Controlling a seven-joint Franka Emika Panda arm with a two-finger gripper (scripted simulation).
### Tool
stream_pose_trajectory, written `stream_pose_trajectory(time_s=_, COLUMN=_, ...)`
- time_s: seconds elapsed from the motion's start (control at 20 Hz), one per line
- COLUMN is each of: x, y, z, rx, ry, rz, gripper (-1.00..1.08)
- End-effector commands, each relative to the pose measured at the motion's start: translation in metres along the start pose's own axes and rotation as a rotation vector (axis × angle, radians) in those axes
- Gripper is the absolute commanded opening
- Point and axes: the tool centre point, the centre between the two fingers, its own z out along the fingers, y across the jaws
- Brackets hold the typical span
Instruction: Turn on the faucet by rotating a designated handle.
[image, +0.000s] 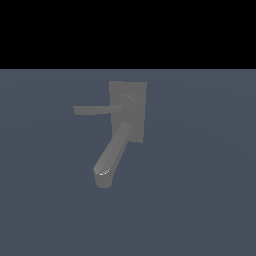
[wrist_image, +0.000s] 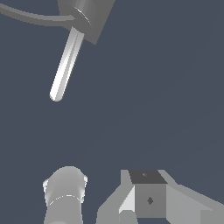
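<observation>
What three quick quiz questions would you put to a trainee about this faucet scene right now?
1. True or false: in the exterior view, the thin flat grey handle bar of the matte grey faucet points toward that view's left.
2. In the exterior view, the thick rounded grey spout runs from the round hub toward the view's: A) upper right, B) lower left, C) straight right.
3. Fill in: the flat grey back plate behind the hub is ___ in shape.

Key: 1 true; 2 B; 3 rectangular.
</observation>
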Motion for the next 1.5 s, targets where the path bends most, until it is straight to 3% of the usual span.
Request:
stream_pose_trajectory(time_s=0.0, x=0.007, y=0.006, z=0.008, rx=-0.067, ry=-0.027, rz=-0.031, gripper=-1.0)
stream_pose_trajectory(time_s=0.75, x=0.055, y=0.032, z=0.045, rx=-0.46, ry=-0.166, rz=-0.255, gripper=-1.0)
stream_pose_trajectory(time_s=1.45, x=0.112, y=0.034, z=0.065, rx=-0.805, ry=-0.253, rz=-0.511, gripper=-1.0)
